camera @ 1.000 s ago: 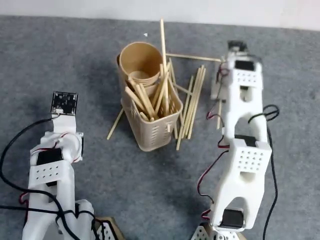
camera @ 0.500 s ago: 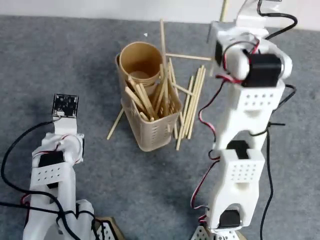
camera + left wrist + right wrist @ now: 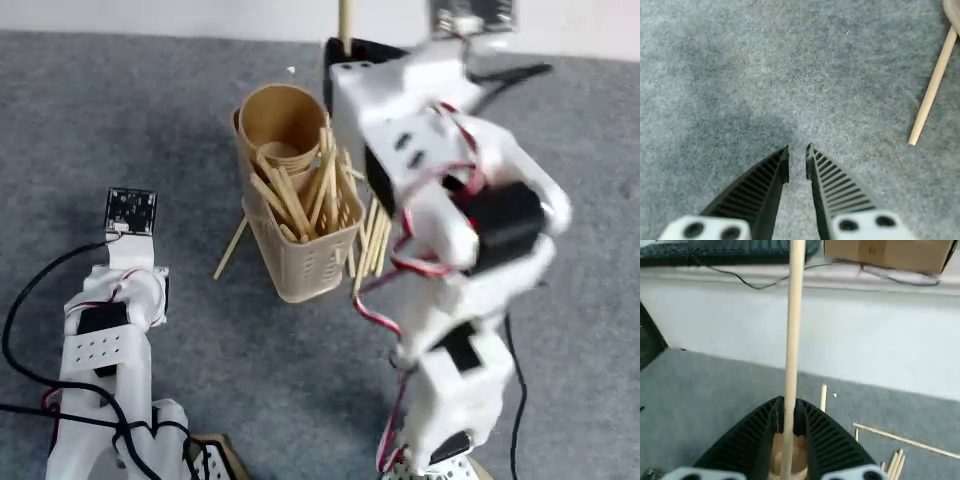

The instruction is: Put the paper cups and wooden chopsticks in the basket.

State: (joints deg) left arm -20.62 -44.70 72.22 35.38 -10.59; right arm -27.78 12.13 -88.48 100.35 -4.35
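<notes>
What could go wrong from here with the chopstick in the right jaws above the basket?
1. The right jaws pinch the chopstick with a long length sticking out beyond them, so it may swing or slip.
2. The basket is crowded with packed sticks and cups, so a dropped one may bounce out or lodge in a cup.
3. Loose sticks lie beside the basket below that arm, which might knock them.
</notes>
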